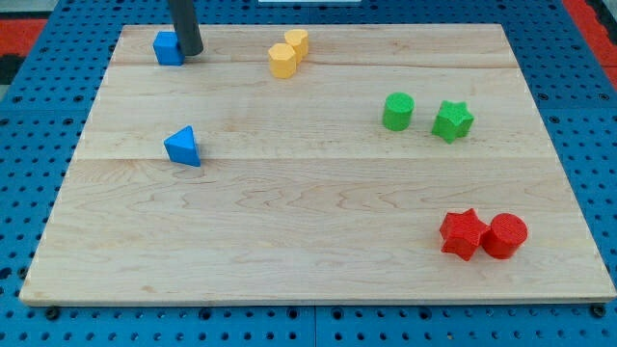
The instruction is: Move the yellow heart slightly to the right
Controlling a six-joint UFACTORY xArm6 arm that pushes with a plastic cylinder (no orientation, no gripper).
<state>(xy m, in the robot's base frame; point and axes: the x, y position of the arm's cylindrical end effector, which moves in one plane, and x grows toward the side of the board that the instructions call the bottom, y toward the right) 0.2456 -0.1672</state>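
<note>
Two yellow blocks touch each other near the view's top, left of centre: one [282, 60] in front and one [297, 42] behind and to its right. I cannot tell which of them is the heart. My tip [190, 54] rests on the board at the top left, against the right side of a blue cube [169, 47]. The tip is about a hundred pixels to the left of the yellow blocks and does not touch them.
A blue triangle [182, 146] lies at the left middle. A green cylinder [397, 111] and a green star [452, 120] sit at the right. A red star [462, 233] and a red cylinder [504, 235] touch at the bottom right. The wooden board [308, 270] has edges all around.
</note>
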